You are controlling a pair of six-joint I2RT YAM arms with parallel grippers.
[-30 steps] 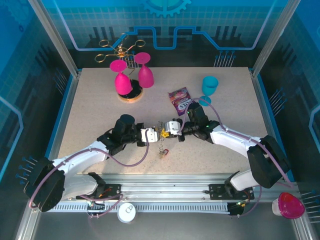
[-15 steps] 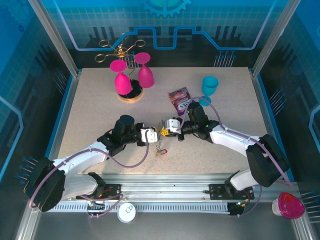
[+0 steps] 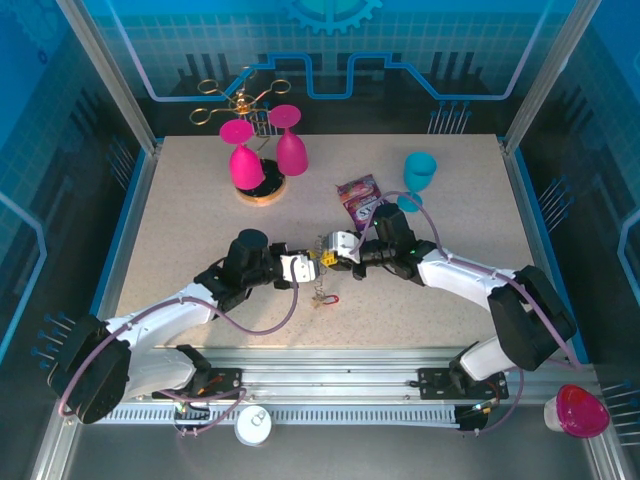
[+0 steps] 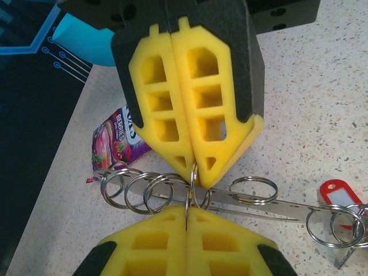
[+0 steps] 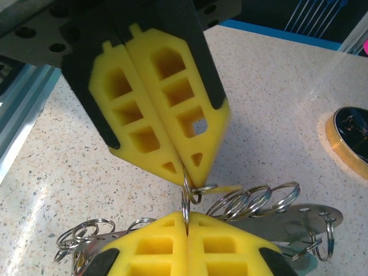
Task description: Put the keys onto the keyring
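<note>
Speckled worktop (image 3: 200, 230) from above: the left claw (image 3: 310, 265) and right claw (image 3: 333, 254) meet tip to tip near its middle, and the keys (image 3: 322, 296) are just on the near side of them. From the left wrist, both claws are clenched on one thin ring of the keyring (image 4: 192, 190). Its linked rings spread sideways, with a purple packet (image 4: 115, 138) behind. From the right wrist, that ring is pinched between the two pairs of closed yellow tips.

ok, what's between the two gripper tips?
A thin metal ring, pinched by both the shut left gripper and right gripper; left wrist view shows it.
</note>
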